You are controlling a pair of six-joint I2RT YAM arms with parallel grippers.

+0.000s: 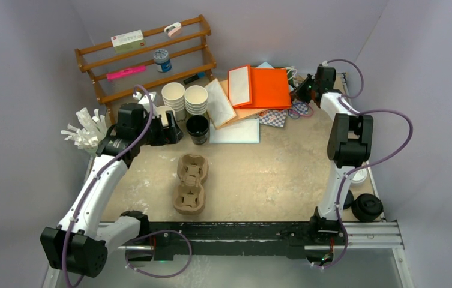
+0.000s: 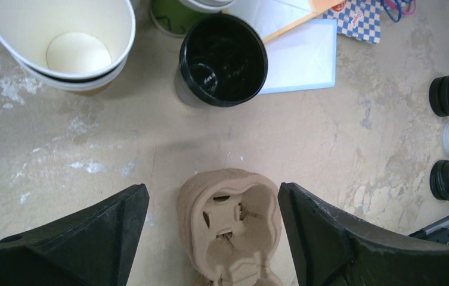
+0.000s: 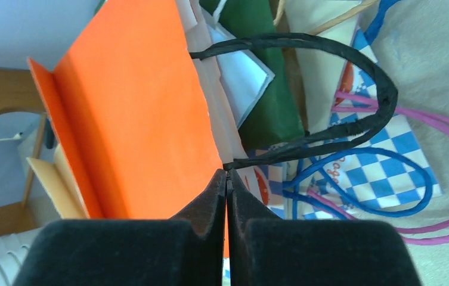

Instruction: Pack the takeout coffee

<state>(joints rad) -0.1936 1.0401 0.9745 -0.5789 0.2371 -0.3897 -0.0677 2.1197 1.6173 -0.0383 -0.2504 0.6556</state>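
A: State of left gripper (image 2: 213, 189)?
B: Jaws wide, nothing between them; hovers above the table (image 2: 90, 143), pulp tray (image 2: 231, 226) below.
A: Location of paper cups (image 1: 173, 95)?
B: Three open-topped stacks, upright at the back, just behind and left of black cup (image 1: 197, 128).
A: And right gripper (image 3: 226, 179)?
B: Jaws pressed together at orange bag (image 3: 144, 119) edge, beside black handle (image 3: 281, 39); whether anything is pinched, cannot tell

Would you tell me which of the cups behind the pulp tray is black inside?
The single black cup, standing unstacked in front of the paper cups, which are stacked and white inside.
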